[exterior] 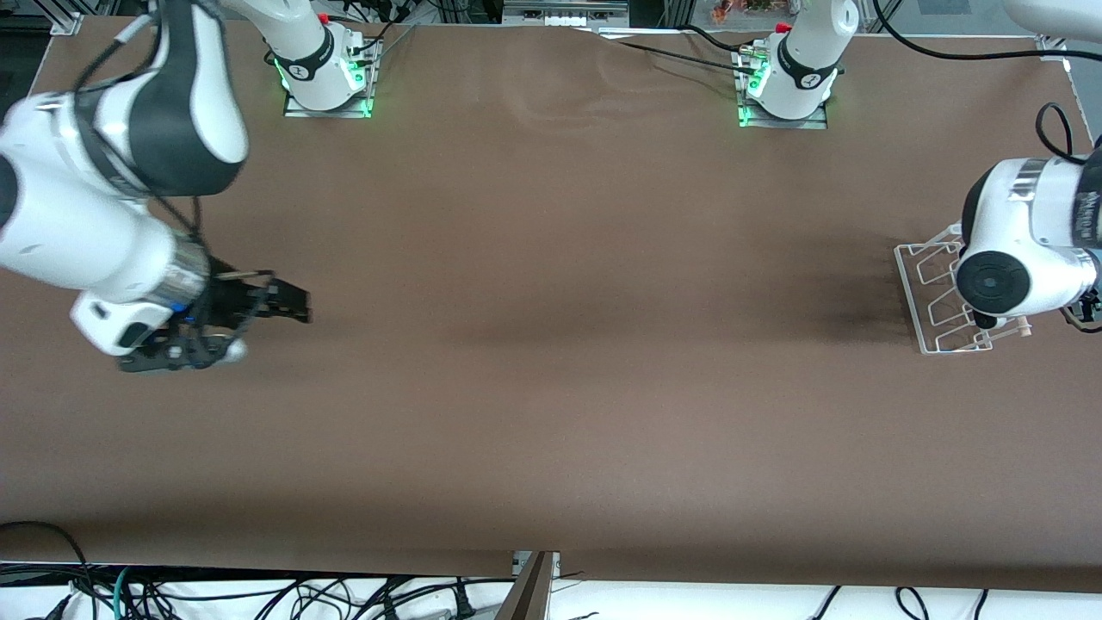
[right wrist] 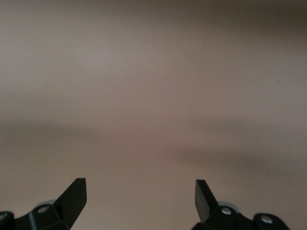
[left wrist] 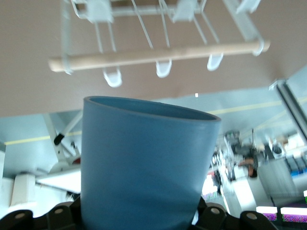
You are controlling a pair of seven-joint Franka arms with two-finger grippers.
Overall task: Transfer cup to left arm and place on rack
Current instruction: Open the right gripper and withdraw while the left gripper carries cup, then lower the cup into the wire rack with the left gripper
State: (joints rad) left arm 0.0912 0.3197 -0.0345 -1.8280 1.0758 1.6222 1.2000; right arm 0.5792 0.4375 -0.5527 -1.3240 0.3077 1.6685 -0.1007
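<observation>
Here the left arm (exterior: pixel 1024 250) holds the cup (left wrist: pixel 144 163) beside the rack (exterior: pixel 925 301).

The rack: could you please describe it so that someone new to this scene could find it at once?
Start at the brown table and go to the left arm's end. The rack sits there under the left gripper, which holds the blue cup. It is white wire with upright loops and one pale wooden dowel.
</observation>
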